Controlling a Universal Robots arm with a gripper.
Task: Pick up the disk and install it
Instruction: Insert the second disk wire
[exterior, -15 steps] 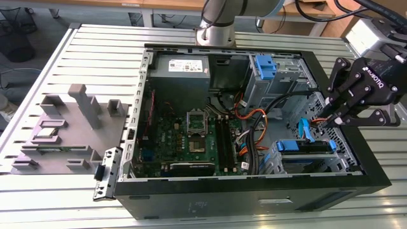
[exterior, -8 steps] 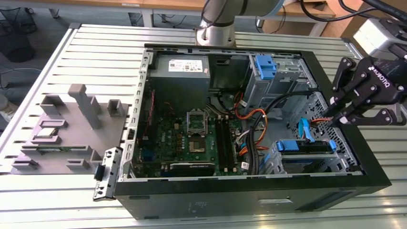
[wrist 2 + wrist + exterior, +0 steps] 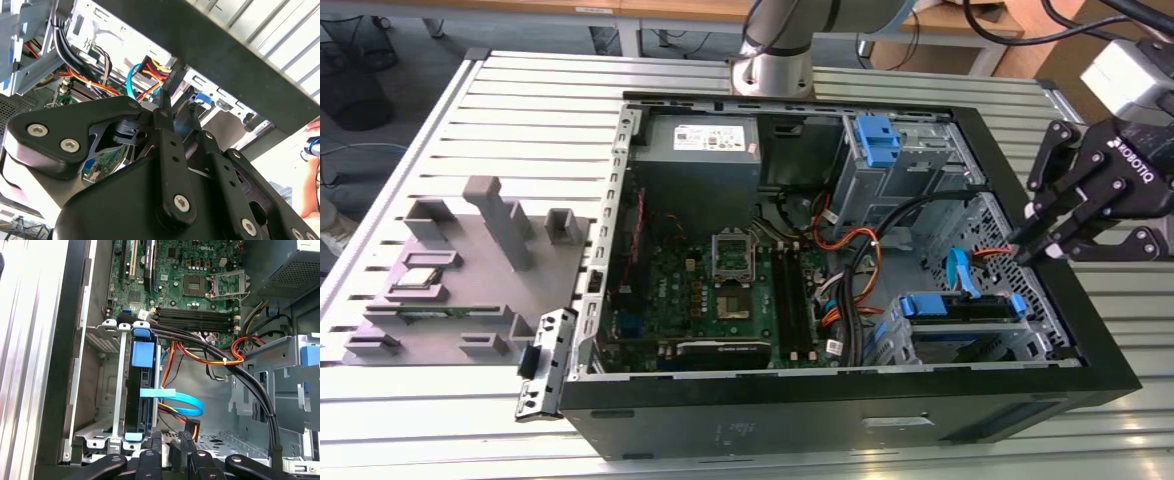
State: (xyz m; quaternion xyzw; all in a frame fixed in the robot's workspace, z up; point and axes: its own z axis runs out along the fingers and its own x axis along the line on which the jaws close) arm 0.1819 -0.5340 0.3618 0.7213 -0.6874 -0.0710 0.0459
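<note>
In the exterior view I am holding the gripper (image 3: 1051, 246) at the case's edge on the exterior view's right, fingers looking part open with nothing between them, above the disk (image 3: 965, 307) sitting in its bay. In the first wrist view the disk (image 3: 141, 395) is standing on edge in its cage, and I am worrying the blue cable (image 3: 182, 402) and black cable bundle (image 3: 240, 372) just beside it could be snagging the fingertips.

Gripper (image 3: 1025, 252) at exterior view's right, tilted, fingers part open, empty.
</note>
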